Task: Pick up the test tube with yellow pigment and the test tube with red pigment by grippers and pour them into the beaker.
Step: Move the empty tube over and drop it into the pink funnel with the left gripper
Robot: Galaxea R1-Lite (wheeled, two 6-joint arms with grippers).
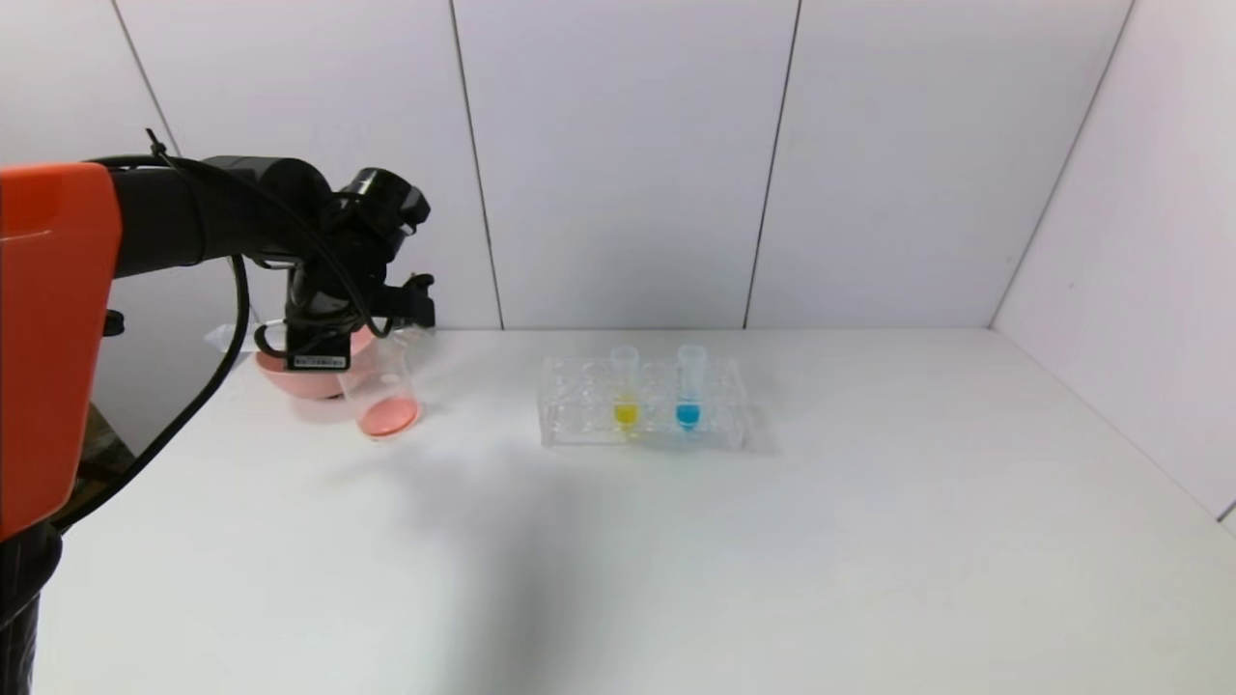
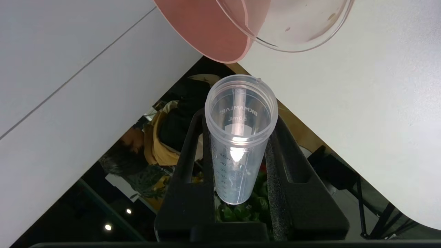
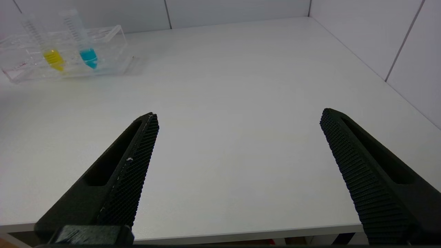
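Held tube (image 2: 240,137): clamped between the left gripper (image 2: 241,131) fingers, emptied and clear, mouth aimed toward beaker and bowl.
Beaker (image 1: 383,391): upright at table's far left, reddish liquid at the bottom, just in front of pink bowl (image 1: 294,375).
Yellow tube (image 1: 625,386): upright in clear rack (image 1: 579,420), beside blue tube (image 1: 688,388).
Right gripper (image 3: 237,165): jaws wide apart, gripping nothing, raised above the table's front edge.
Hidden: held tube largely masked by the wrist in the head view.
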